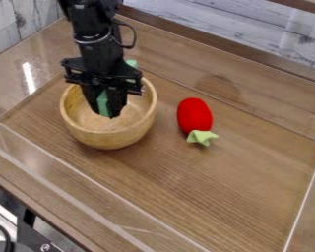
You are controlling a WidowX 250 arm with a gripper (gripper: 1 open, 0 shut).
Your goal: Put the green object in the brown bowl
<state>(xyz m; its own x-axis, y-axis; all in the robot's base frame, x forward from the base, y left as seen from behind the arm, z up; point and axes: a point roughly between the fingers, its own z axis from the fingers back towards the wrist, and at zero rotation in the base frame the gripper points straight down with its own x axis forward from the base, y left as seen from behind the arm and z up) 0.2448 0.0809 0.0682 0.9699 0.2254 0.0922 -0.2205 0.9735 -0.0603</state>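
The brown bowl [129, 135] sits left of centre on the wooden table. My gripper [110, 105] hangs down into it from above, its black fingers shut on the green object [111, 99], a light green bar held upright between them over the bowl's inside. The bar's lower end is inside the rim; whether it touches the bowl's floor I cannot tell.
A red strawberry toy [195, 116] with green leaves lies on the table just right of the bowl. Clear plastic walls [147, 212] edge the table at the front and sides.
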